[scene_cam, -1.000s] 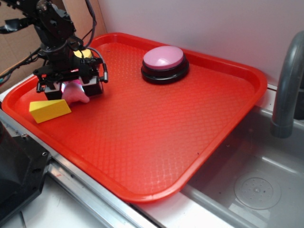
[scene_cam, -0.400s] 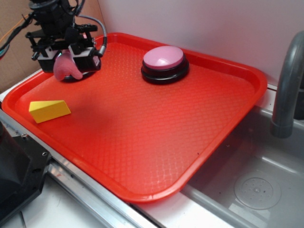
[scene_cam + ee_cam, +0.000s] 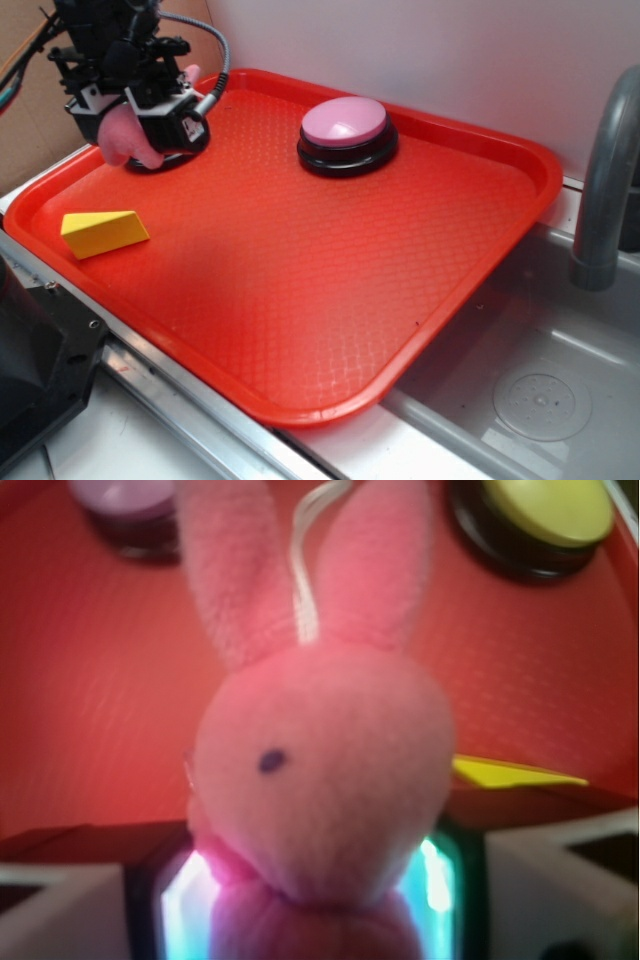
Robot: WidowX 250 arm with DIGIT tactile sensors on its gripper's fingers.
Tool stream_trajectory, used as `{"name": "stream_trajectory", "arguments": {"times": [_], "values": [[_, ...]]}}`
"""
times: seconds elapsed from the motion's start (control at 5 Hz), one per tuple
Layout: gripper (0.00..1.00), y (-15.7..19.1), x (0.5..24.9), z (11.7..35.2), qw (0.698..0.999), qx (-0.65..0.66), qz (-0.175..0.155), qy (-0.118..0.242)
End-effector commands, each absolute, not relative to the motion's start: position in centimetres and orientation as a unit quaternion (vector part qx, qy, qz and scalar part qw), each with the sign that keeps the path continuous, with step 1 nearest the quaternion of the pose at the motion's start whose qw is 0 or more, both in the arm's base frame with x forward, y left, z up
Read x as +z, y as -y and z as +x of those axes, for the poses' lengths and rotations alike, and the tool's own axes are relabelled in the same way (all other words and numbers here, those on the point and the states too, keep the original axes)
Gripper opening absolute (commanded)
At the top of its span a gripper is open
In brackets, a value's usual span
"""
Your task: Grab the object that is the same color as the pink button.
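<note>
The gripper (image 3: 130, 125), upper left of the frame, has its fingers clamped on the pink plush bunny (image 3: 122, 138), lifted above the red tray (image 3: 300, 300); the pink button (image 3: 345, 121) sits beyond.

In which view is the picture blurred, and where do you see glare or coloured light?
Wrist view: the pink bunny fills the frame and is soft, out of focus; cyan-white light glows beside it at the bottom. Exterior view: sharp overall, pale glare on the red tray near its front edge.
</note>
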State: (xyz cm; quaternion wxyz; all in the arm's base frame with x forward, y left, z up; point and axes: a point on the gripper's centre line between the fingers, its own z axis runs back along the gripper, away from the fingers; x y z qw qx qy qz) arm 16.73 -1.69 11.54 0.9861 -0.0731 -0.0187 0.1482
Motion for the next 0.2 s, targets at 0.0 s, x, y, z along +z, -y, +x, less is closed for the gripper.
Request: {"name": "stream_trajectory", "arguments": {"times": [0.0], "values": [[0.00, 1.50, 11.26, 16.19, 0.991, 0.121, -0.057, 0.019]]}}
